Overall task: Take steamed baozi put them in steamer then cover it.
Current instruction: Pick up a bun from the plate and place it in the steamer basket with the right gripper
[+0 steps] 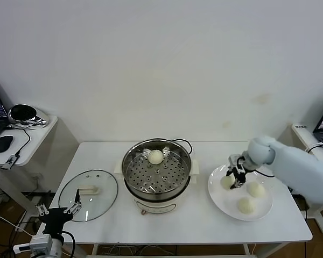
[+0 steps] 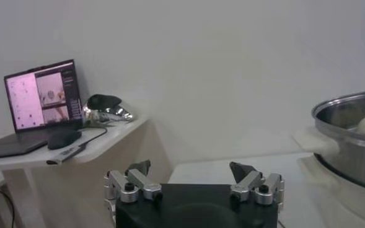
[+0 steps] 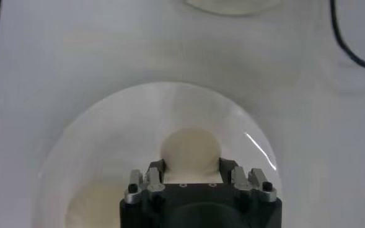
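Observation:
The steamer (image 1: 157, 174) stands mid-table with one baozi (image 1: 155, 156) on its perforated tray. Three more baozi are at the white plate (image 1: 218, 201) at the right: one (image 1: 226, 182) in my right gripper, two others (image 1: 255, 188) (image 1: 246, 205) nearer the plate's front. My right gripper (image 1: 237, 177) is above the plate, its fingers closed against both sides of that baozi (image 3: 190, 149); in the right wrist view the gripper (image 3: 191, 166) hugs it. The cover (image 1: 89, 195) lies flat on the table at the left. My left gripper (image 1: 58, 210) is open and empty, well above the table by the cover's front edge.
A side table (image 1: 27, 137) with a laptop (image 2: 43, 102), mouse and cables stands at the far left. A black loop handle sticks out at the steamer's back right. The steamer's rim (image 2: 349, 142) shows in the left wrist view. Bare tabletop lies in front of the steamer.

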